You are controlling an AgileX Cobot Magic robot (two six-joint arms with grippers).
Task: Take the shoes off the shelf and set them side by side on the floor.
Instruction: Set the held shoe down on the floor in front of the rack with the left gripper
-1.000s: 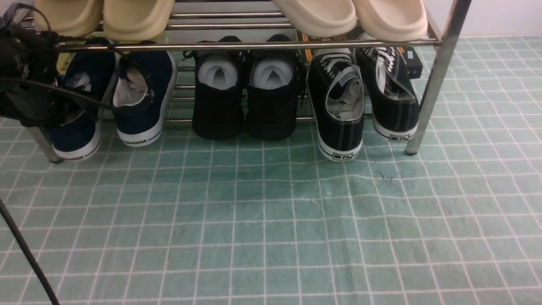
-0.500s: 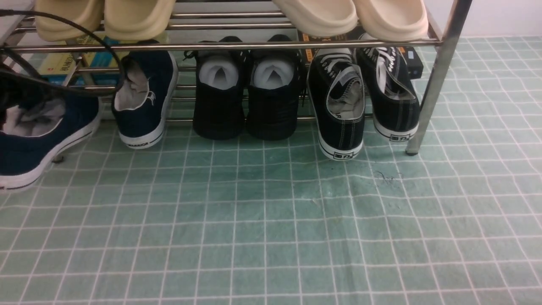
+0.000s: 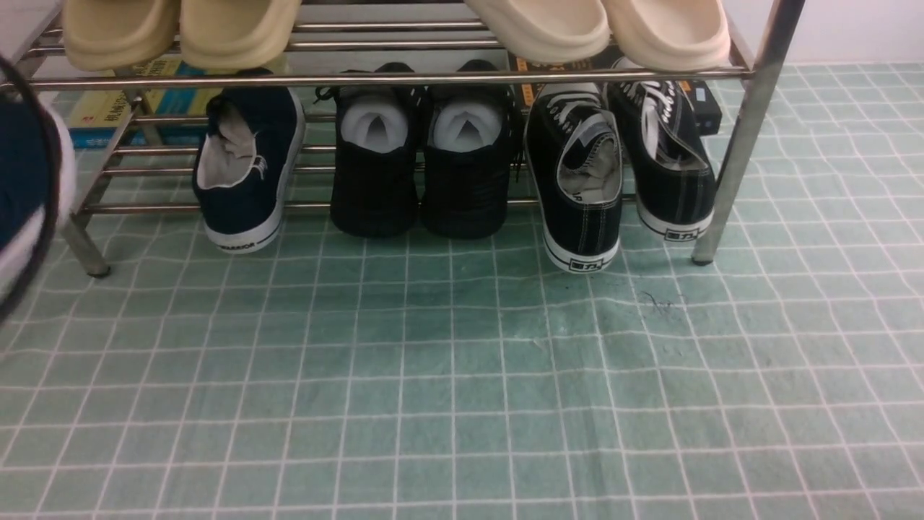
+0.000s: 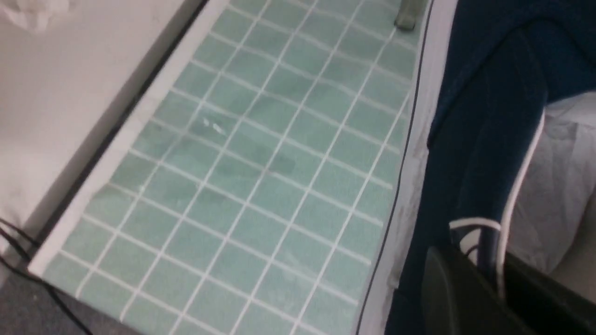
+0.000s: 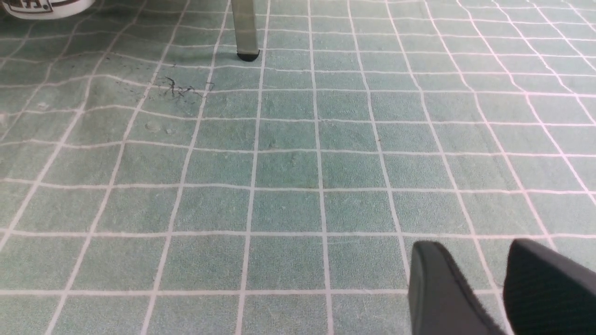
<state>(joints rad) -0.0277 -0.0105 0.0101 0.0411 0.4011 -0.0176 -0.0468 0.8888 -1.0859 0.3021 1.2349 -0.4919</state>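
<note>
One navy slip-on shoe with a white sole rests heel-out on the lower tier of the silver shelf. The other navy shoe hangs at the far left edge of the front view, off the shelf and mostly cut off. In the left wrist view, my left gripper is shut on this shoe, pinching its white-trimmed collar above the pale green floor. My right gripper hovers open over bare floor with nothing between its fingers. It does not show in the front view.
On the lower tier stand an all-black pair and black lace-up sneakers. Beige slippers lie on the top tier. Boxes sit behind the shelf. A shelf leg stands ahead of my right gripper. A white baseboard borders the floor.
My left gripper has pulled the leftmost navy shoe off the lower tier and carried it left and up, almost out of the front view. The other shoes have stayed put.
</note>
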